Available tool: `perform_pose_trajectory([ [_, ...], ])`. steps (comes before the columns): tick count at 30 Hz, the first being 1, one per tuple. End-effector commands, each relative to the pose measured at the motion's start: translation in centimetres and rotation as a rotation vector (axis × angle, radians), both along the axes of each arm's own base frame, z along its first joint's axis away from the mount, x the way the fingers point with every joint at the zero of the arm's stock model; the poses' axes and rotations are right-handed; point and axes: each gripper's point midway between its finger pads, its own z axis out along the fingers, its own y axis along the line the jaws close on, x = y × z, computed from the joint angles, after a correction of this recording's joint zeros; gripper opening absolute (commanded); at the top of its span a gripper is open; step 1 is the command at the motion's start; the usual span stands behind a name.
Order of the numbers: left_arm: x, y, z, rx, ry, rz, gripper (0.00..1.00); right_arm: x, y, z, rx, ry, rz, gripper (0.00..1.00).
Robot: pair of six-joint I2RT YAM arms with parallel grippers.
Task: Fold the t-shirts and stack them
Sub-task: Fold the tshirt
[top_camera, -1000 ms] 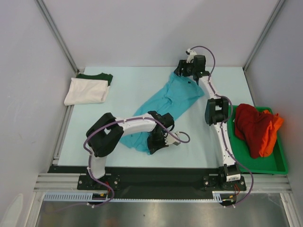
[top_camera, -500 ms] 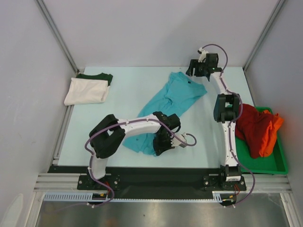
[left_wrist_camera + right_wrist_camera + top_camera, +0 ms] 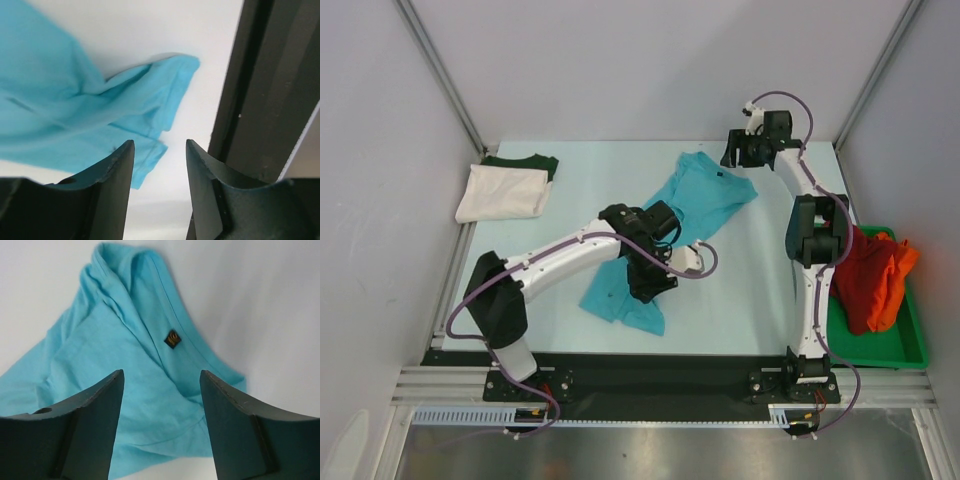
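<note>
Table [image 3: 570, 205], ctr: spread shirt [image 3: 705, 200] lies on the diagonal, far end toward back R, near end toward the front, a bit L of ctr. Left gripper [image 3: 160, 145] sits over that near end. Right gripper [image 3: 161, 375] sits over the far end, by the collar. Back L corner: folded shirt [image 3: 503, 192] lies on a lower shirt [image 3: 520, 160], which pokes out behind it. Front R: tray [image 3: 912, 352] at the table's R edge w/ two shirts in it, inner bundle [image 3: 855, 275] L of outer bundle [image 3: 900, 262], prob. overlapping it, though the R arm covers part. Stack, spread shirt and tray lie well apart.
</note>
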Motion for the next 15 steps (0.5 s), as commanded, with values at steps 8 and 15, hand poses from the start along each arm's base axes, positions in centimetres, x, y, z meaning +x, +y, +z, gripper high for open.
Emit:
perform_pose_trajectory([
  [8,3.7,2.6,-2.6,0.018,0.033,0.164,0.49,-3.7,-4.5,-2.9,-0.026,0.132,-0.078,0.59],
  [15,10.2,6.6,-2.4,-0.085,0.076,0.52,0.47,-3.8,-5.1,-4.6,-0.033,0.165,-0.09,0.58],
])
